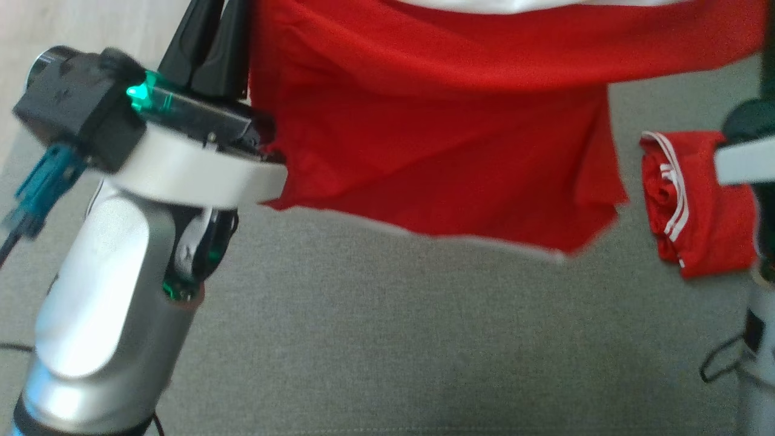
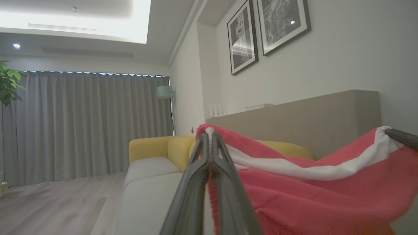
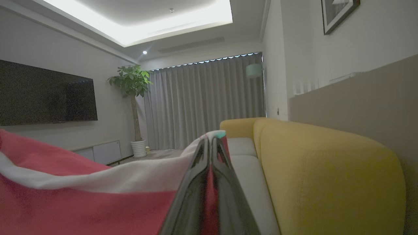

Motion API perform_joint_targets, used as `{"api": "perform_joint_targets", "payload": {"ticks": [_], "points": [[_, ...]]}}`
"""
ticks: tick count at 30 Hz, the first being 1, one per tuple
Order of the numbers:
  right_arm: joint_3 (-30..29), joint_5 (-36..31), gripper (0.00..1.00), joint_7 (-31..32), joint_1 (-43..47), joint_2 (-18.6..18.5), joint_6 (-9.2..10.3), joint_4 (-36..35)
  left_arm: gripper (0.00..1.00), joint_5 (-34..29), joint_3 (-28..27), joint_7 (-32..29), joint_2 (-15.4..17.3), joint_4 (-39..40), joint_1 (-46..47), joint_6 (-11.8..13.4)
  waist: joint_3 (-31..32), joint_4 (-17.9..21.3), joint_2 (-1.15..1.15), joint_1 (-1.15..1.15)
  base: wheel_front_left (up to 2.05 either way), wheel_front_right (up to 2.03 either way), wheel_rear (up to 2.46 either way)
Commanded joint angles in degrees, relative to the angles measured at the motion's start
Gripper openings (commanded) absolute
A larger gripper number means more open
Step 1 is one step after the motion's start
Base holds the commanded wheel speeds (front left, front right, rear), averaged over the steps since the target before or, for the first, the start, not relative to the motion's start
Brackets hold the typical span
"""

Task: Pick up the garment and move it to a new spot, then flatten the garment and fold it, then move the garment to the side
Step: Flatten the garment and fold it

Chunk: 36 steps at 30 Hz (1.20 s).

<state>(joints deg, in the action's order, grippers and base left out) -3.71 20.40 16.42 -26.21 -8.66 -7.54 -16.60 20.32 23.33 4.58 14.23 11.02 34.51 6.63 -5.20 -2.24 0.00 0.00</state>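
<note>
The garment [image 1: 436, 139] hangs above the sofa seat [image 1: 387, 339], folded cloth [image 1: 696, 206] rightward.

Seat [image 1: 387, 351] open below hung garment [image 1: 436, 139], bundle [image 1: 702, 206] right

— What is everything resting on?
— A grey sofa seat [image 1: 387, 351], plain woven cloth, wide and flat.
— Anything lying on it?
— One folded red piece of clothing [image 1: 696, 206] with thin white stripes, over on the right, toward the far half of the seat.
— Flat or bunched?
— Folded thick, rolled edge facing left. The near and left stretches of the seat show only grey cloth.
</note>
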Motion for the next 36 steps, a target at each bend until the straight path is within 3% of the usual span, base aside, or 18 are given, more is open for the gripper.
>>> {"api": "perform_joint_targets", "payload": {"ticks": [1, 6, 14, 22, 28, 36], "points": [[2.1, 0.9, 0.00, 0.1, -5.2, 0.6, 0.05, 0.6, 0.00, 0.4, -2.6, 0.0, 1.2, -0.8, 5.1, -0.1, -1.7, 0.4, 0.00, 0.00, 0.00, 0.00, 0.00], [4.0, 2.2, 0.00, -2.1, -14.2, 1.1, 0.05, 10.9, 0.00, 1.7, -3.1, 1.5, -0.3, -10.3, 11.9, -1.9, -5.1, 0.9, 0.00, 0.00, 0.00, 0.00, 0.00], [8.4, 1.2, 0.00, -13.4, -34.5, 3.5, 0.05, 41.7, 0.00, 3.2, -4.4, 8.2, -5.5, -39.4, 29.9, -5.9, -9.3, 1.5, 0.00, 0.00, 0.00, 0.00, 0.00], [15.5, 0.8, 0.00, -21.9, -41.1, 5.5, 0.05, 67.8, 0.00, 5.4, -5.7, 10.4, -9.6, -63.1, 33.3, -9.3, -11.9, 2.0, 0.00, 0.00, 0.00, 0.00, 0.00], [21.8, 6.0, 0.00, -24.1, -38.7, 5.8, 0.05, 76.4, 0.00, 6.5, -7.9, 10.4, -10.8, -67.8, 28.9, -11.1, -14.6, 1.6, 0.00, 0.00, 0.00, 0.00, 0.00], [27.1, 13.5, 0.00, -28.9, -26.5, 5.7, 0.05, 76.0, 0.00, 5.9, -10.1, 10.4, -11.3, -62.0, 16.7, -12.9, -14.0, 1.0, 0.00, 0.00, 0.00, 0.00, 0.00]]}}
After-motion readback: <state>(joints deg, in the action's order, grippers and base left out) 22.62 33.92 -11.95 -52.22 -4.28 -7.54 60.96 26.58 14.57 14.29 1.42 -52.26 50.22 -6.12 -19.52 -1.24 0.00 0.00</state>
